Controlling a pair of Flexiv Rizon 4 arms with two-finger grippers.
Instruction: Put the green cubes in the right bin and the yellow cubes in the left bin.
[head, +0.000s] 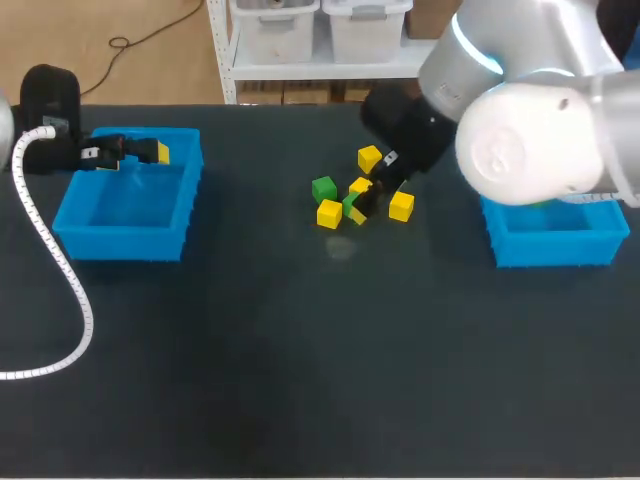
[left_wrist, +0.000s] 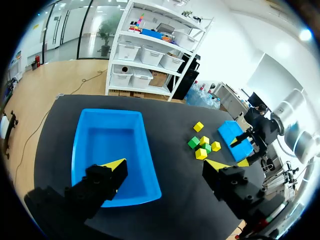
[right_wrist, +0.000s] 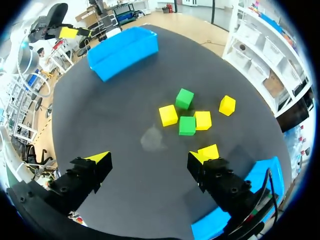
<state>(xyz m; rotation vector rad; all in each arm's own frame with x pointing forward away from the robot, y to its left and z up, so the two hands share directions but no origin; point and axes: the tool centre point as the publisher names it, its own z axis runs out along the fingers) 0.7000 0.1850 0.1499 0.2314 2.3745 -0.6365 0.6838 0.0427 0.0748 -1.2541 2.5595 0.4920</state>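
Mingling together: bright yellow cubes (right_wrist: 168, 115), green cubes (right_wrist: 184, 98).

Far half of the right bin (head: 555, 245) behind the right arm (head: 530, 140)

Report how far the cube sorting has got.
Done: at least one green cube is in the right bin; the left bin is empty, and the right bin is mostly hidden. In hand: nothing; the left gripper and right gripper are open and empty. Left: four yellow cubes and two green cubes lie on the table.
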